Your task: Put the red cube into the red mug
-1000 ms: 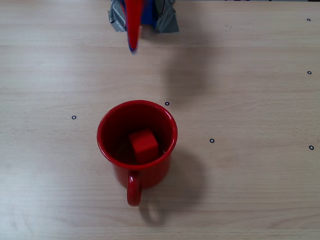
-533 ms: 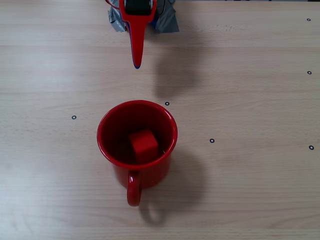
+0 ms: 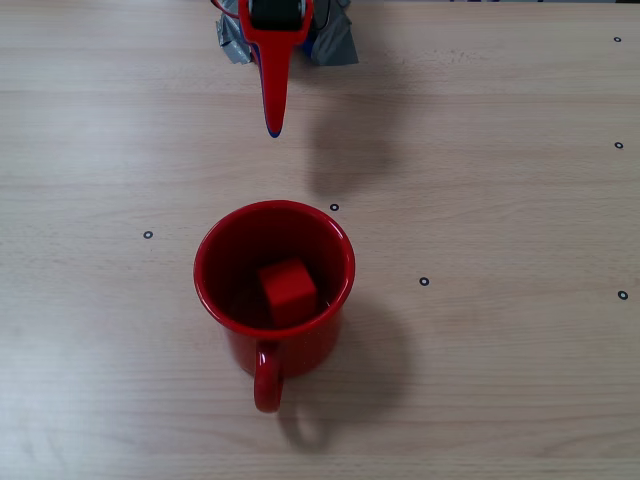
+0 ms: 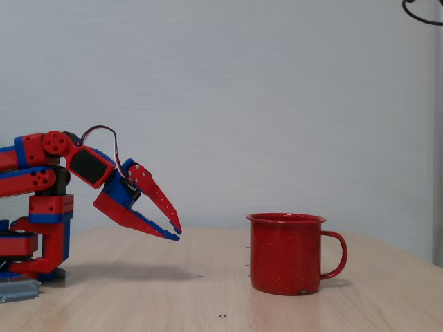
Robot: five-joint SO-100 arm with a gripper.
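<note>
The cube point(image 3: 289, 291) lies inside the mug point(image 3: 273, 345), hidden from the side by the mug's wall point(image 4: 285, 256). The tool point(image 4: 175, 233) hangs empty, narrowly closed, well apart from the mug, above bare surface point(image 3: 500, 200).

1. The large glossy red enamel mug point(image 3: 274, 290) is bright red outside and darker red inside; in a fixed view point(image 4: 287, 254) faint pale speckles dot its wall.
2. The small matte red cube point(image 3: 288, 292) is plain red, with no markings.
3. The red-and-blue plastic arm point(image 4: 48, 181) has black panels, and its gripper point(image 4: 174, 233) has red fingers edged in blue.
4. The pale wood-grain table point(image 3: 500, 180) carries small black ring marks.
5. The crumpled tape point(image 3: 335, 40) is silver-grey.
6. The wall point(image 4: 277, 104) is plain whitish grey.
</note>
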